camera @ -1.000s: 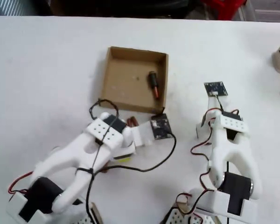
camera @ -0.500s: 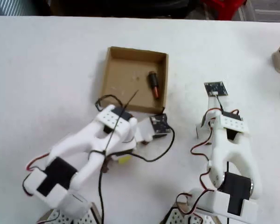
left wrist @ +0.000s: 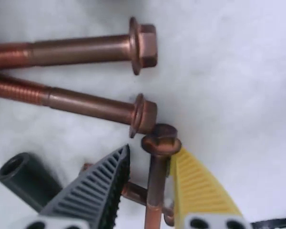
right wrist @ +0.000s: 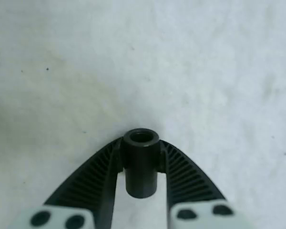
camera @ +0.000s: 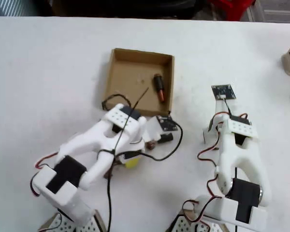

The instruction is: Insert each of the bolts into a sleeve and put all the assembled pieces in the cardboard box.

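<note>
two loose bolts; left gripper spread astride third bolt; right gripper clamps one sleeve.

Cut off at picture edge: threaded ends of nearer long bolt and farther long bolt, both just past head of straddled bolt; also straddled bolt's own shank. Partly hidden behind grey finger: fourth bolt crossing under straddled bolt, and black sleeve beside straddled bolt.

Open cardboard box holds one assembled piece (lying flat). Copper bolts lie loose on the table with a black sleeve beside them. A second sleeve is clamped in the right jaws.
</note>
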Motion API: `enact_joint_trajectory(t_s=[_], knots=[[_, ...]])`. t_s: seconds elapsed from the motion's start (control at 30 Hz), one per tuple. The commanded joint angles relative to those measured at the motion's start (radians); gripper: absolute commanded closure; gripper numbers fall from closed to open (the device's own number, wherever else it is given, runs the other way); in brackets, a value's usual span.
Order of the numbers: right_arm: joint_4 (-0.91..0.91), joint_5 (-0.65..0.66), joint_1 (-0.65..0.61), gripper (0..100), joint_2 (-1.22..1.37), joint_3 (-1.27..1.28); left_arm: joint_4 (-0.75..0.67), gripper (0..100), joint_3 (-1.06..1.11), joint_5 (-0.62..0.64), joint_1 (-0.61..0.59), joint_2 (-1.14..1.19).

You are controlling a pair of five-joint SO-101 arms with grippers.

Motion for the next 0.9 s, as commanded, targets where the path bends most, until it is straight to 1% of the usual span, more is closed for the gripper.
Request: enact_joint_trajectory(t_s=[0.0, 0.03, 0.5, 0.67, 0.87], knots=[[0.002, 0.014, 0.007, 98.1, -0.002, -0.044, -0.002, 97, -0.034, 0.008, 0.064, 0.001], [0.002, 0.014, 0.007, 98.1, -0.002, -0.044, -0.005, 98, -0.034, 0.008, 0.067, 0.001], [0.002, 0.014, 0.007, 98.1, -0.001, -0.044, -0.014, 98, -0.018, 0.017, 0.064, -0.005], [0.002, 0.014, 0.007, 98.1, -0.001, -0.044, -0.014, 98, -0.018, 0.086, 0.064, -0.007], [0.002, 0.014, 0.007, 98.1, -0.001, -0.043, -0.009, 98, -0.018, 0.091, 0.062, -0.010]])
